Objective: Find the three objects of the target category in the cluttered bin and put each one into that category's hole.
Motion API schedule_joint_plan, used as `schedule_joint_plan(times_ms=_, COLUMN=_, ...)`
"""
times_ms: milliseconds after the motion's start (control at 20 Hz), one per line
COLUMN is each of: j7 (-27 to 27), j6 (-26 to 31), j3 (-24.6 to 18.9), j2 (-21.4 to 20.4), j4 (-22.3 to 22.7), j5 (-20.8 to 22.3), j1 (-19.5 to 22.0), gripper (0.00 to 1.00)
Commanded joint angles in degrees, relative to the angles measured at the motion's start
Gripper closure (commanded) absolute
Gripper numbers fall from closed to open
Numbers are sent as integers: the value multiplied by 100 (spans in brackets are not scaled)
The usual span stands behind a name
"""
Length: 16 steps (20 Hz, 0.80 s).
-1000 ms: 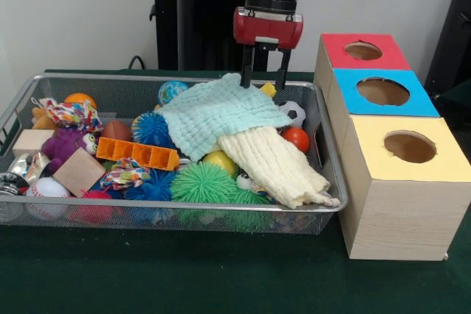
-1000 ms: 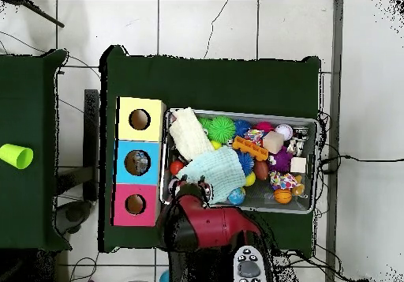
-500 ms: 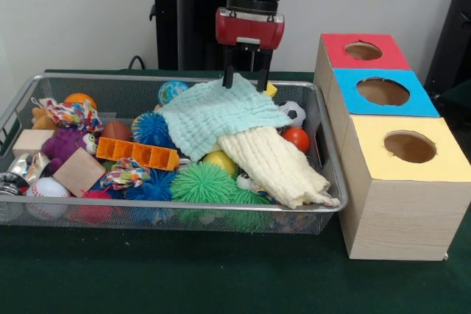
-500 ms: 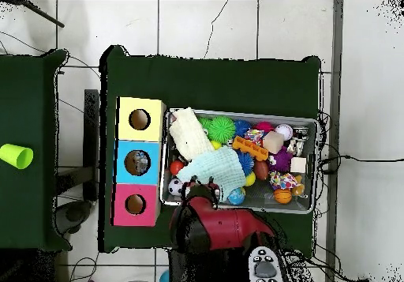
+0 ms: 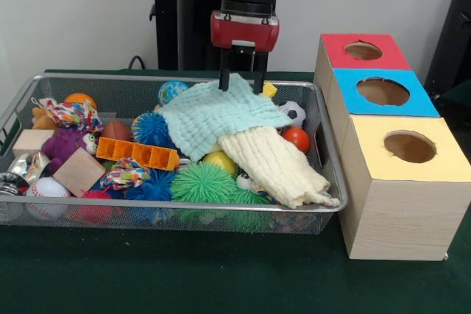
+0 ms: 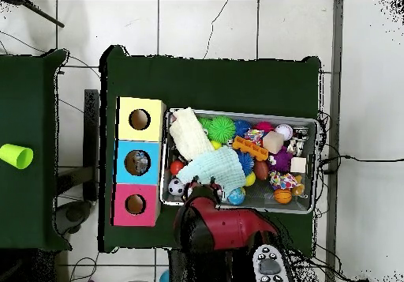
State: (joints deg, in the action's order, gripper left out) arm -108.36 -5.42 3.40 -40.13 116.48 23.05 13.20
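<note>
bin (image 5: pixel 330 174): packed full; cloths (image 5: pixel 243 134) cover right half | holes (image 5: pixel 409 146): open above

No readable text, label or number shows anywhere.

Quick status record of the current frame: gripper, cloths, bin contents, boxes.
gripper: open, fingers straddling the far edge of the mint cloth
mint cloth: spread over toys, overlapping the cream cloth
cream cloth: draped toward the bin's right front corner
wire bin: crowded with balls, blocks and soft toys
red ball: exposed beside the cream cloth
boxes: red, blue, yellow, each with a round hole on top, right of the bin
</note>
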Motion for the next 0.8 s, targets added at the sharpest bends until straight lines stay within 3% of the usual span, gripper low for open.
schedule_joint_plan(times_ms=50, j7=-668, j6=-557, j3=-109, j2=486, j4=-155, j5=149, j1=-166, gripper=0)
schedule_joint_plan(times_ms=550, j7=-706, j6=-1089, j3=248, j2=1137, j4=-501, j5=-62, j1=-444, gripper=0)
schedule_joint_plan(times_ms=800, j7=-688, j6=-1146, j3=262, j2=1233, j4=-541, j5=-92, j1=-434, gripper=0)
